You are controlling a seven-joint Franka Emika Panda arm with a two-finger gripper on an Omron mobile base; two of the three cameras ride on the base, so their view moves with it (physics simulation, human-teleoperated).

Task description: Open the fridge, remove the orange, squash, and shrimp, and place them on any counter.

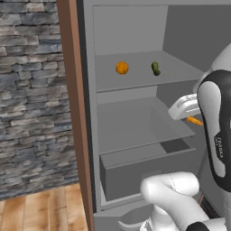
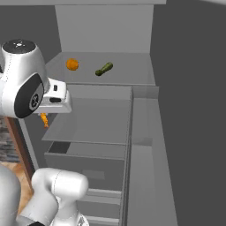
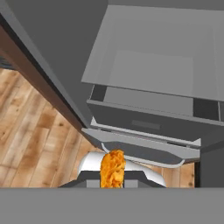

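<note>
- My gripper is clenched on the shrimp; in the hand view the orange piece stands up between the finger tips, and in the left base view it pokes out below my hand, in front of the middle shelf of the fridge.
- The shrimp is tiny and thin, so I judge the hold to be shallow. A quick swing out of the fridge could flick it loose onto the wooden floor.
- I cannot tell how much of the shrimp sits between the pads, since the bottom of the hand view cuts them off; it may be pinched only at one end.
- My hand hangs closer to the fridge's left inner wall. Backing out at an angle could knock the wrist against that wall or the open door edge and jar the grip.
- The drawer under the middle shelf stands pulled out; a low retreat could catch it.
- The orange and the squash lie apart on the upper shelf, both above my hand. A high exit could brush that shelf and roll the orange.
</note>
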